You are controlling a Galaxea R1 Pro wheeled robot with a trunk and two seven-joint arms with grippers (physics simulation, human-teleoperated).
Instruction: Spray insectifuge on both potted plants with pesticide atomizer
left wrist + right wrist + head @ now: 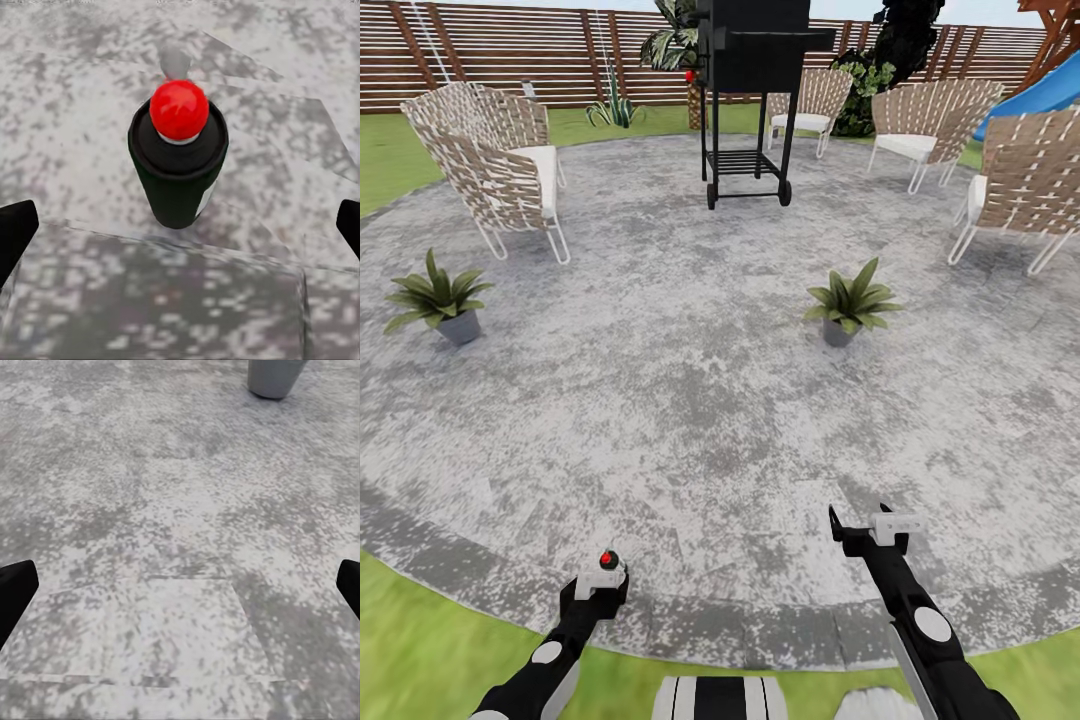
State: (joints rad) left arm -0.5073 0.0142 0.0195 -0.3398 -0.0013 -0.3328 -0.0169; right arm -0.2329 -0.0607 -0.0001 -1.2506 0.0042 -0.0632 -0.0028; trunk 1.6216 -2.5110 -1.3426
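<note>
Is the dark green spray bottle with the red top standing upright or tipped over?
Upright. The dark green spray bottle stands on the grey stone patio, red top uppermost, between the left claw's open fingers.

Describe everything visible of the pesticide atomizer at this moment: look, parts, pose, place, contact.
The pesticide atomizer is a small bottle with a dark, near-black green body, a pale band at one side and a glossy red round cap on a whitish collar. It stands upright on the grey mottled stone patio near its front rim. In the left wrist view it sits centred between the spread jaws of the left gripper, whose fingers are clear of it. No spray specks can be seen.
</note>
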